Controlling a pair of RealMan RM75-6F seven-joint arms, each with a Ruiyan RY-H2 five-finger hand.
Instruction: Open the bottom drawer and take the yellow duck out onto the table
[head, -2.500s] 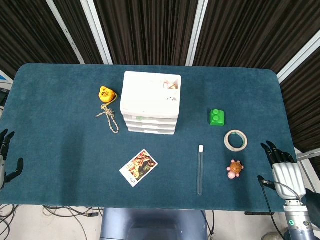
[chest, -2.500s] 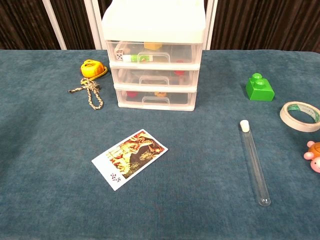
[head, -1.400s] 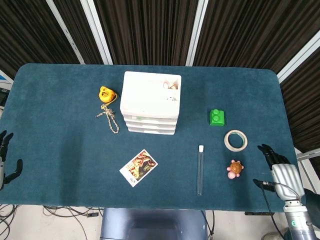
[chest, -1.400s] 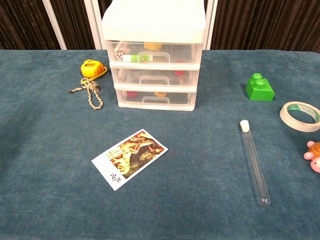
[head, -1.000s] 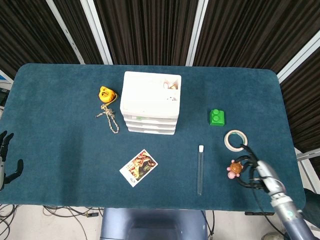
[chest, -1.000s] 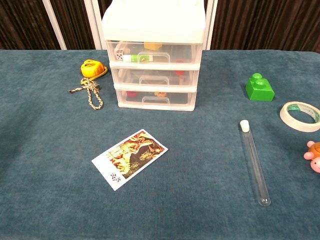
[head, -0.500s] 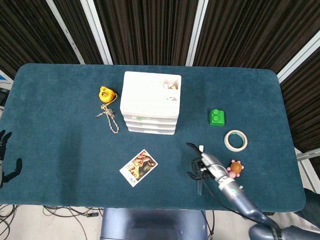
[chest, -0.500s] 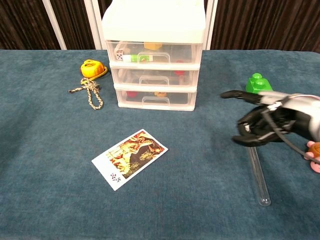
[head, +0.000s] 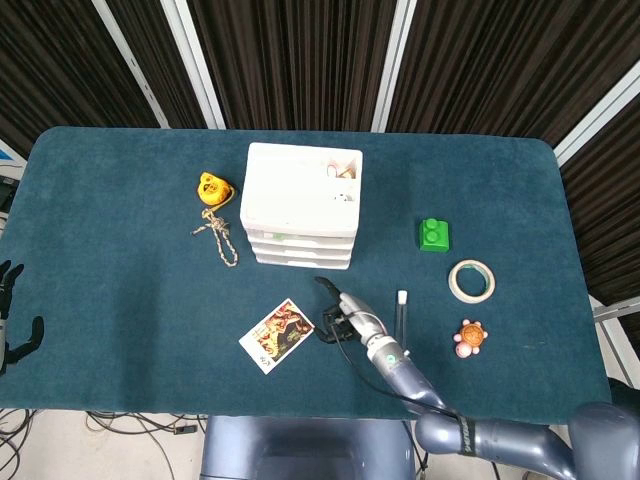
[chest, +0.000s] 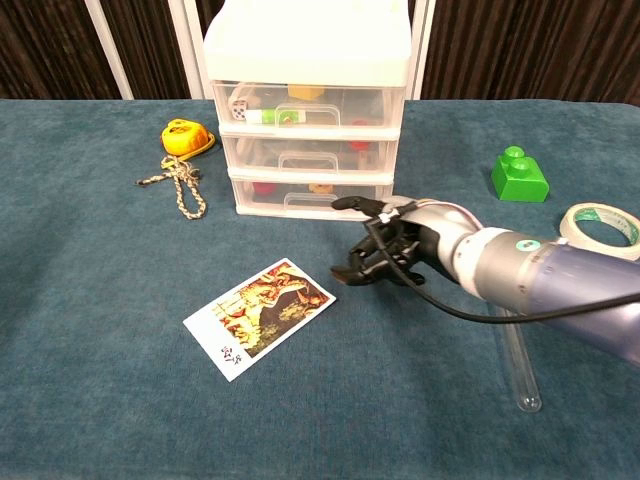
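Note:
The white three-drawer unit (head: 303, 205) (chest: 308, 110) stands at the table's middle back, all drawers closed. Through the bottom drawer's (chest: 310, 193) clear front I see a small yellow-orange shape (chest: 322, 187) and a red one; whether the first is the duck I cannot tell. My right hand (head: 340, 312) (chest: 385, 245) hovers just in front of the bottom drawer's right end. Its thumb points toward the drawer, its fingers are loosely curved, and it holds nothing. My left hand (head: 8, 320) hovers at the table's far left edge with fingers spread, holding nothing.
A picture card (head: 277, 334) (chest: 260, 315) lies just left of my right hand. A test tube (head: 400, 310) (chest: 515, 350), green block (head: 434, 235) (chest: 519, 174), tape roll (head: 471, 280) (chest: 600, 230) and turtle toy (head: 469, 337) lie to the right. A yellow toy (head: 213, 188) (chest: 185, 135) with a rope (chest: 180, 185) sits left of the drawers.
My right hand has swept left from the table's right edge, past the turtle and test tube, to just in front of the bottom drawer. The left hand has stayed put.

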